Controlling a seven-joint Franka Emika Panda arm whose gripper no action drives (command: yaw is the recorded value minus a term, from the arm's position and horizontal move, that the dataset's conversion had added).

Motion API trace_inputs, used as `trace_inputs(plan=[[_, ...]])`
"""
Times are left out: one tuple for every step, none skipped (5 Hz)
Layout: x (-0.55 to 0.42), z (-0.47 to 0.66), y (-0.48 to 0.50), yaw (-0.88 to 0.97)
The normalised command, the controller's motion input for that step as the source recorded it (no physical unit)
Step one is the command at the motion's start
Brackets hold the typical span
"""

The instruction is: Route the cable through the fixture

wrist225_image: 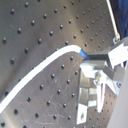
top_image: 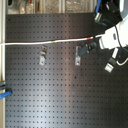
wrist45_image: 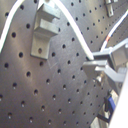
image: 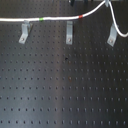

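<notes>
Across board top, cable [image: 55,19] runs lengthwise left-right w/ tool [top_image: 92,44] clamped on it.

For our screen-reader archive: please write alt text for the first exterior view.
A white cable with a green and a red band stretches across the top of a black pegboard, above three metal clips in a row. A gripper's fingertips show at the top right edge.

exteriors: overhead, facing pegboard [image: 60,90], sharing clips | wrists: close, oblique over board
</notes>
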Motion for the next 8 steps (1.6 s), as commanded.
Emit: trace_inputs(plan=[[0.000,0.00,0.000,-1.00],[-0.095,0.02,0.064,-0.91],[-0.192,0.03,0.018,-0.85],[-0.539,0.10,-0.017,-0.37],[-0.400,0.10,-0.148,-0.22],[-0.018,0.00,0.000,0.00],[-0.092,0.15,0.099,0.00],[-0.209,0.67,0.237,-0.05]])
